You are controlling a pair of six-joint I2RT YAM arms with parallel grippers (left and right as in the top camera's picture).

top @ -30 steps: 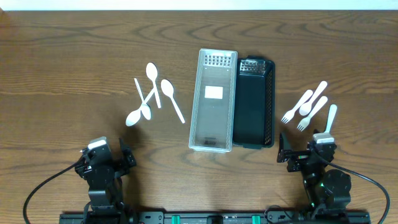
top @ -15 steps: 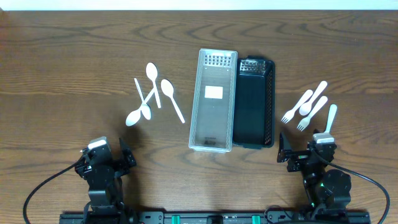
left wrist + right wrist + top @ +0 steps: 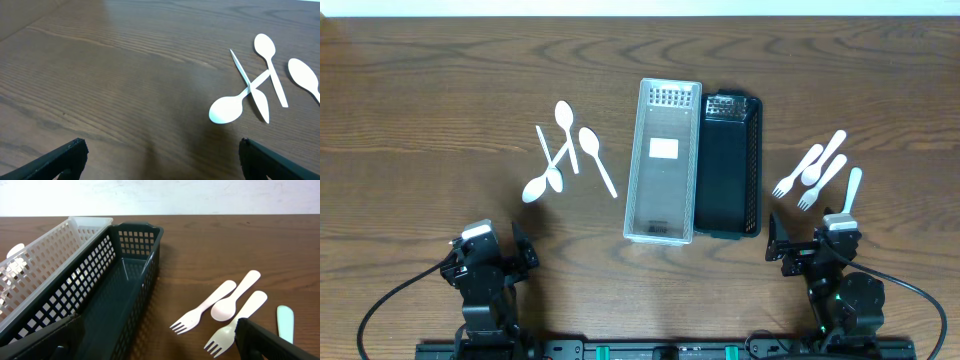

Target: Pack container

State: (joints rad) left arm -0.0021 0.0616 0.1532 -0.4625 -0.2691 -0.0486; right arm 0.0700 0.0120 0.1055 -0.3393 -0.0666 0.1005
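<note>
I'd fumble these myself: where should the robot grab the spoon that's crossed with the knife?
Probably the bowl of the spoon, coming straight down and pinching across it. It lies flat on the table, so only its top is reachable, and the bowl is clear of the knife, while the handle's far end sits close to another spoon.

White spoons (image 3: pixel 564 112) and forks (image 3: pixel 202 306), one pale-mint utensil (image 3: pixel 285 322), a milky-white latticed basket (image 3: pixel 632 160), a black latticed basket (image 3: pixel 756 170), brown wood-grain table (image 3: pixel 420 100).
</note>
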